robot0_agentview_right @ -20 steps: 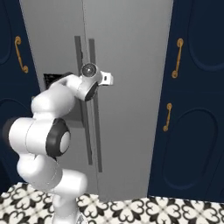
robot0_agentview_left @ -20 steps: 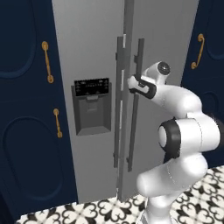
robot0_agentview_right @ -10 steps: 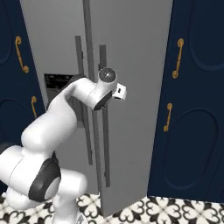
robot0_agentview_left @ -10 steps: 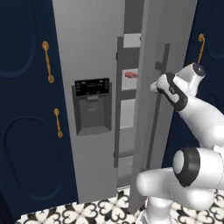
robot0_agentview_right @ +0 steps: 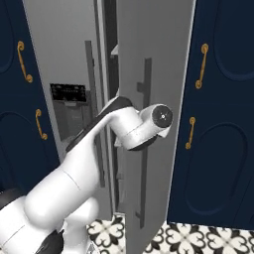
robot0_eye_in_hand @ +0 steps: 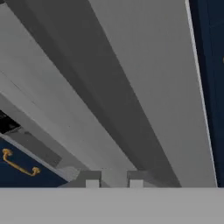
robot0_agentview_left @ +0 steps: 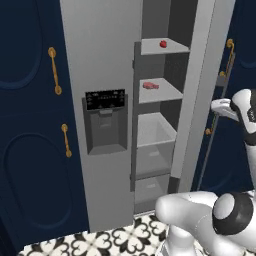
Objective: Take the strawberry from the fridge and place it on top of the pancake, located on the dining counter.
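The fridge (robot0_agentview_left: 102, 60) stands with its right door (robot0_agentview_left: 200, 95) swung open. On the top shelf inside lies the strawberry (robot0_agentview_left: 163, 44), tiny and bright red. My gripper (robot0_agentview_left: 217, 104) hangs at the outer face of the open door, right beside its long dark handle (robot0_agentview_left: 209, 145), far right of and lower than the berry. In the hand view my gripper (robot0_eye_in_hand: 113, 180) is open, with pale door surface at its tips and the dark handle (robot0_eye_in_hand: 109, 100) running just past them. Nothing shows held. The pancake and the dining counter are out of view.
A pinkish slab of meat (robot0_agentview_left: 150, 86) lies on the second shelf. Lower shelves and drawers (robot0_agentview_left: 152, 132) sit below it. Navy cabinets with gold handles (robot0_agentview_left: 54, 70) flank the fridge on both sides (robot0_agentview_right: 201, 64). The open door (robot0_agentview_right: 149, 99) juts toward the base.
The right fridge door has swung from closed to wide open, and my arm moved right with it. The shelves and strawberry came into sight. The jaws are open.
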Controlling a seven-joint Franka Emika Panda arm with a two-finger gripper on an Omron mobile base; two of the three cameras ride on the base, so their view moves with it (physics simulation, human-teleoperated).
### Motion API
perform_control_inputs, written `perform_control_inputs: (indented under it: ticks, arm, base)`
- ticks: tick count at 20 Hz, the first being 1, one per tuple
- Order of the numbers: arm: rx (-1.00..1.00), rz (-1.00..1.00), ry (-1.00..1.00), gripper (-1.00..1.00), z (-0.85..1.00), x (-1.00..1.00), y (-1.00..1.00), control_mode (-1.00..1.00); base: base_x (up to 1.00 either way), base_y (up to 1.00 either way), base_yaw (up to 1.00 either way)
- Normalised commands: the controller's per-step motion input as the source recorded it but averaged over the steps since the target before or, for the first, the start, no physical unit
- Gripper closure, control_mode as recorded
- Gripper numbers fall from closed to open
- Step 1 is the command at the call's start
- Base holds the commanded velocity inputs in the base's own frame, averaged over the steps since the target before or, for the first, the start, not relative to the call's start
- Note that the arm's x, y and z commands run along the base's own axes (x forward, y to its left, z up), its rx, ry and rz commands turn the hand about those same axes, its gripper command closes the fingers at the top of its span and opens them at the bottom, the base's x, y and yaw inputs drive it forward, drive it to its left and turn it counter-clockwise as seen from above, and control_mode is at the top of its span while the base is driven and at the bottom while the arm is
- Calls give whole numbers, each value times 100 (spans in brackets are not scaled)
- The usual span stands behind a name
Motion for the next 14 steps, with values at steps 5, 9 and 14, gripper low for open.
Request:
perform_control_inputs:
  ticks: [5, 9, 14]
  arm:
    - [-25, -4, -1, -100, 48, -71, 27, -100]
    - [-56, 2, 17, -100, 28, -25, 98, -100]
    - [-69, 4, 51, -100, 0, 44, 97, -100]
  base:
    - [0, 0, 0]
    - [0, 0, 0]
    - [0, 0, 0]
